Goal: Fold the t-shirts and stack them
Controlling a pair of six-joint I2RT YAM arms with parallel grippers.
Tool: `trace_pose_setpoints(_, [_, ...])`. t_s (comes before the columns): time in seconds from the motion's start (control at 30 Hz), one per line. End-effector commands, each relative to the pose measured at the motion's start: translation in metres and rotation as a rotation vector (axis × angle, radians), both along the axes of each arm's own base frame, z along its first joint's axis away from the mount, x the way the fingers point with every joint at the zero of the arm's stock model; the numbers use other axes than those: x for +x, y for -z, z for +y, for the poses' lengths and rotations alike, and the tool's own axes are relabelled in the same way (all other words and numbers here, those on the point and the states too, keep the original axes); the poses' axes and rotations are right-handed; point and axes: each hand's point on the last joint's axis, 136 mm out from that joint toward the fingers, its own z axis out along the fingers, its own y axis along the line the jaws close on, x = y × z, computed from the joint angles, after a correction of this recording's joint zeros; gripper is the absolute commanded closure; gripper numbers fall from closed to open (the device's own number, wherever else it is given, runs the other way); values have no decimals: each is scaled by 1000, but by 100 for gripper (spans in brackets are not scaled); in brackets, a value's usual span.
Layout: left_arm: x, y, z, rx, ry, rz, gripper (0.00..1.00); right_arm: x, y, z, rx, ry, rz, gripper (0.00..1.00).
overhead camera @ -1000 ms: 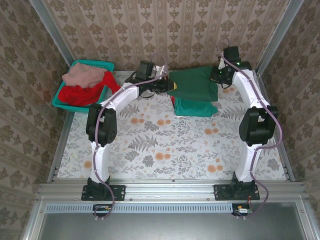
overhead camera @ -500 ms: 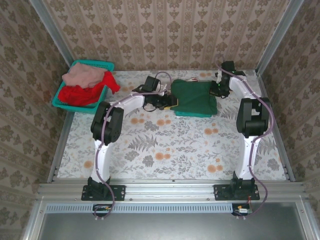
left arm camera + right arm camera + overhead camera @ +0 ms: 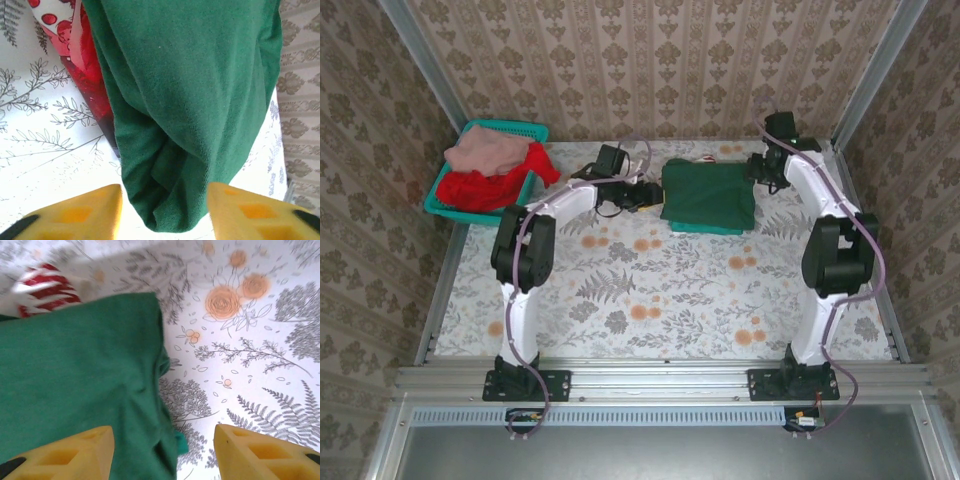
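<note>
The dark green t-shirt [image 3: 200, 100] is matt knitted cloth, the basket [image 3: 510, 127] plastic.

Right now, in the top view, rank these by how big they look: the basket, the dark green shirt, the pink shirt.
1. basket, largest, though clothes cover part of it
2. dark green shirt, folded, somewhat smaller
3. pink shirt, bunched up, smallest

Right gripper [image 3: 162, 442] jaws apart over dark green t-shirt [image 3: 75, 375] edge. White-red t-shirt [image 3: 45, 290] pokes out behind it on floral table [image 3: 260, 340].
</note>
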Motion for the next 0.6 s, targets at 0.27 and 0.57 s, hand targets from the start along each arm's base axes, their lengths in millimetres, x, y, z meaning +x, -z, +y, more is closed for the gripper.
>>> trace_pose_setpoints(0.27, [-35,48,-1,47,52,77,65,47,58,97,106,-73,58,49])
trace_pose_setpoints(0.57, [-38,44,6,-6,56,91,68,72,91,92,37,-79,161,39])
